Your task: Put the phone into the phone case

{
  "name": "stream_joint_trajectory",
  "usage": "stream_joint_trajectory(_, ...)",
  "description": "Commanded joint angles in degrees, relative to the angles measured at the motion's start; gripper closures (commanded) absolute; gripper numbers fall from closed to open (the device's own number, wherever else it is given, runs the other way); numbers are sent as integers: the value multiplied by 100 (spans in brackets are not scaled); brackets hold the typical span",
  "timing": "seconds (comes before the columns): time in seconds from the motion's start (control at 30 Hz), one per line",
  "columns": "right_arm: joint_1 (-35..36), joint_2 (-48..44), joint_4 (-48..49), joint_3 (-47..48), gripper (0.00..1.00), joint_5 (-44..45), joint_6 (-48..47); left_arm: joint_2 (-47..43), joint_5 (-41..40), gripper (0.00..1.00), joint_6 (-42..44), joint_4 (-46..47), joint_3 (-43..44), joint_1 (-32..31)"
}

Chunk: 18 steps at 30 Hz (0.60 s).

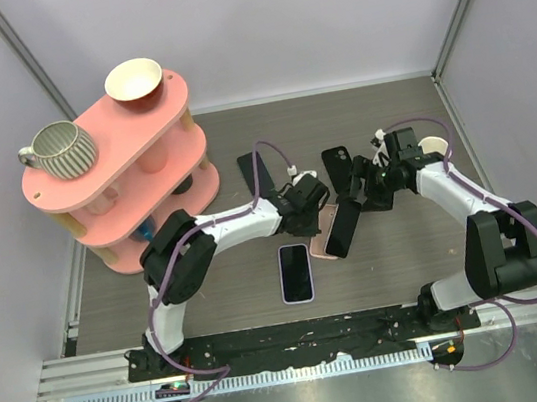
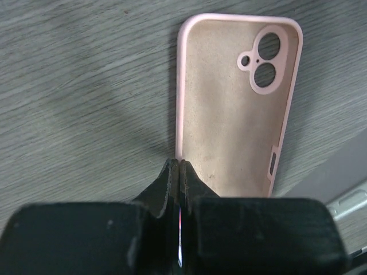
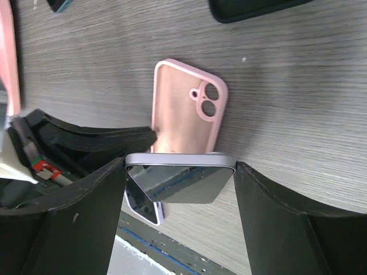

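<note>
Left jaws pinch case (image 2: 229, 114), right wide — phone (image 3: 179, 177)

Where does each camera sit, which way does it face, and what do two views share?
Top external: above and behind the robot, looking down on the table; both arms show.
Left wrist: on the left wrist, looking along the left gripper, shut, at the pink case.
Right wrist: on the right wrist, looking down past the right gripper holding the phone.
Shared: both wrist views show the pink case.
</note>
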Motion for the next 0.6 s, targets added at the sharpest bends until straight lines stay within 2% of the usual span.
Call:
stream_joint_trajectory(0.0, 2, -99, 403, 74, 74, -646, 360, -276, -88, 100, -467, 544, -244, -142)
stream_joint_trajectory(0.57, 11, 648, 605, 426, 77, -663, 403, -602, 298, 100, -458, 790, -411, -142)
